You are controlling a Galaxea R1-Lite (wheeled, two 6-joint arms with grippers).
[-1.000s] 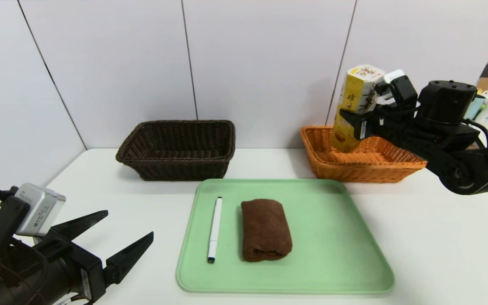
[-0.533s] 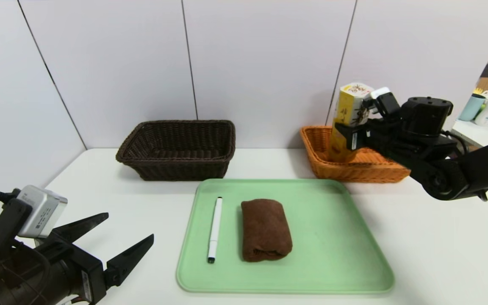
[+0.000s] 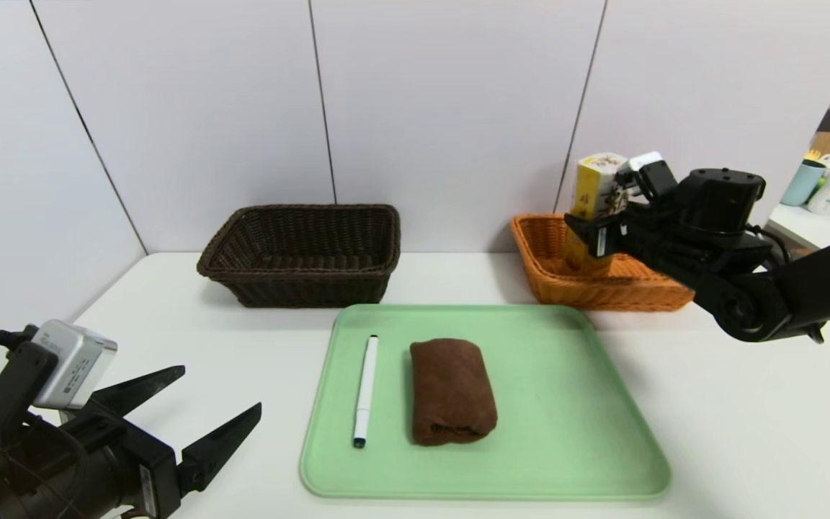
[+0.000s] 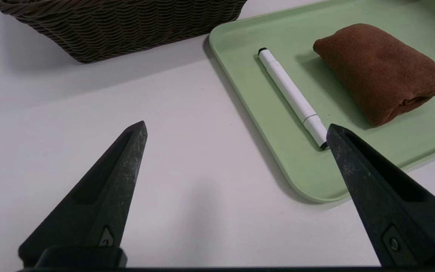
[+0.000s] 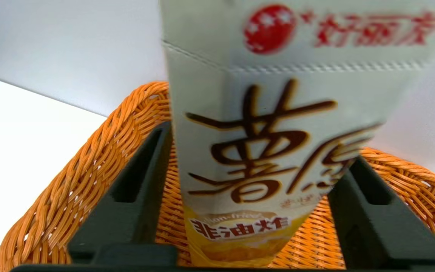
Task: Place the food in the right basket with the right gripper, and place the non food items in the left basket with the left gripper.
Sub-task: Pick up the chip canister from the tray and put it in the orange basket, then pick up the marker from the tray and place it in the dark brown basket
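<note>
Orange wicker surrounds the snack box point(image 3: 591, 209), which stands upright inside the right basket point(image 3: 552, 277) at the table's far right. The right gripper point(image 3: 595, 231) reaches out level over the basket, its fingers point(image 5: 130, 189) spread on either side of the box with a slight gap showing, so the grip looks loosened. The left gripper point(image 3: 220, 404) hovers low over the near left of the table point(image 3: 746, 404), fingers spread wide and holding nothing. The marker pen point(image 3: 365, 389) and rolled brown towel point(image 3: 451, 393) lie side by side on the green tray point(image 3: 566, 432); the dark left basket point(image 3: 300, 252) sits beyond.
</note>
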